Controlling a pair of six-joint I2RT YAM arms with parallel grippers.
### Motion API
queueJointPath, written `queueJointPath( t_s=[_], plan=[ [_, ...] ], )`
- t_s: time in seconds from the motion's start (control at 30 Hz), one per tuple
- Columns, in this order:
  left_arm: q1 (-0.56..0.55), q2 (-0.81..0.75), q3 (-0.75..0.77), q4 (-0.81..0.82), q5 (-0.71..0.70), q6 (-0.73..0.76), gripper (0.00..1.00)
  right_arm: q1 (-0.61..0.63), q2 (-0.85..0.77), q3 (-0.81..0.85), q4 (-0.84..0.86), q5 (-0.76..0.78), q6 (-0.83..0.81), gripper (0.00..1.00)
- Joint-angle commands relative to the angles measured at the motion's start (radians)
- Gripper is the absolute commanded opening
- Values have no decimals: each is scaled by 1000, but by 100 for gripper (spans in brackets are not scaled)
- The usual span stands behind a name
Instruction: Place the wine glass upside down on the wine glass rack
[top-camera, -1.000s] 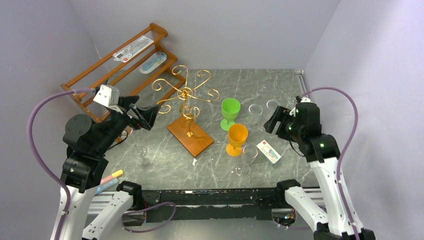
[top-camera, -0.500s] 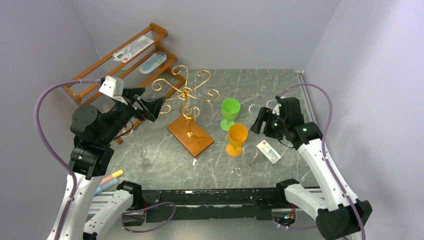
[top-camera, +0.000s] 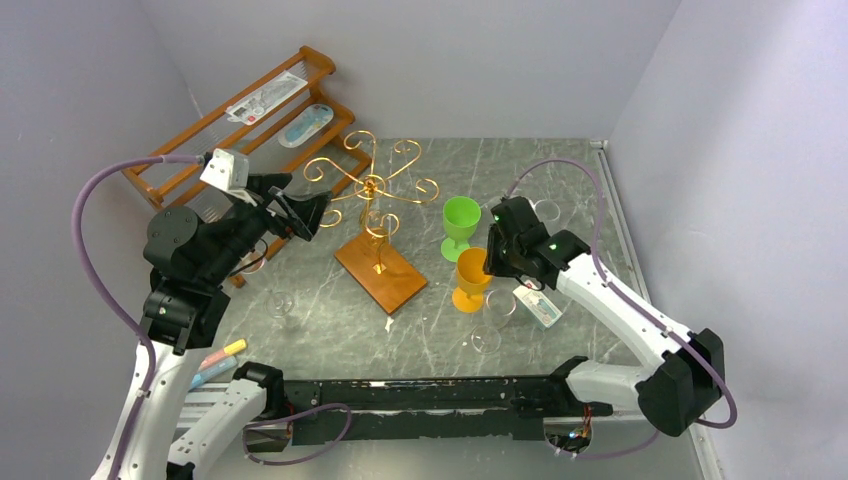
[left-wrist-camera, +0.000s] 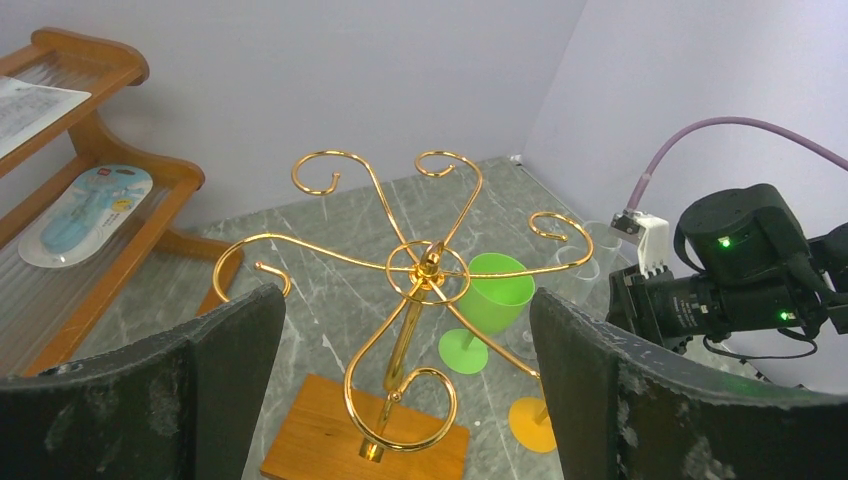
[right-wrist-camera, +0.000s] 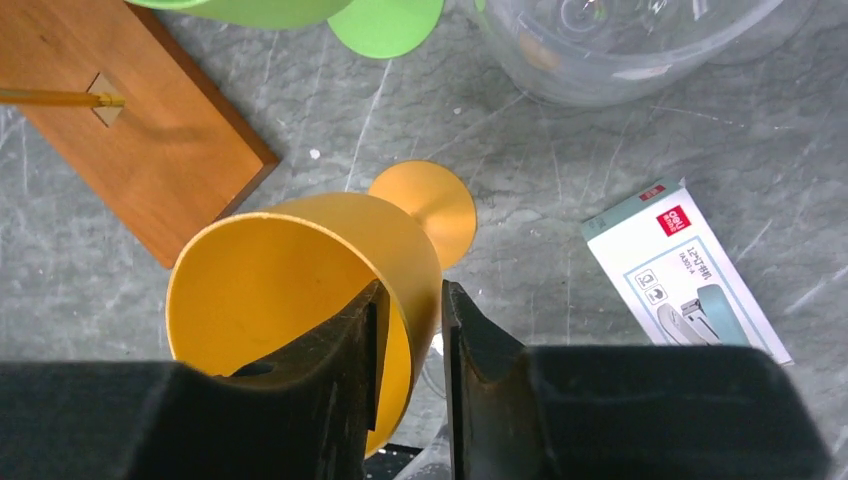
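Note:
The gold wine glass rack (top-camera: 375, 190) stands on its wooden base (top-camera: 380, 272) mid-table; in the left wrist view the rack (left-wrist-camera: 420, 270) rises between the jaws. An orange wine glass (top-camera: 472, 275) stands upright right of the base, with a green wine glass (top-camera: 460, 222) behind it. My right gripper (top-camera: 492, 262) is at the orange glass's rim. In the right wrist view the right gripper (right-wrist-camera: 410, 300) is closing on the wall of the orange glass (right-wrist-camera: 270, 270), one finger inside the bowl and one outside. My left gripper (top-camera: 305, 213) hangs open left of the rack's arms, holding nothing.
A stepped wooden shelf (top-camera: 250, 130) with packets stands at the back left. Clear glasses stand at the left (top-camera: 281, 304), in front of the orange one (top-camera: 497, 305) and behind my right arm (top-camera: 545, 210). A small box (top-camera: 537, 303) lies by the right arm. Markers (top-camera: 220, 355) lie front left.
My right arm swung left from the table's right side to the orange glass, and its jaws are closing on the rim. The left gripper moved a little toward the rack and stayed open.

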Motion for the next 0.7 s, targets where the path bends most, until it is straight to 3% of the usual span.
queueJointPath(
  t_s=[0.0,0.2,0.67],
  plan=[
    [10,2,8,27,-4,-4,97,29,25,41,5,98,6,26],
    [9,-8,26,3,-20,1,97,55,50,83,-5,87,-32,0],
    [9,-12,96,-50,-55,-53,97,58,-182,228,-8,-14,-158,0]
  ],
)
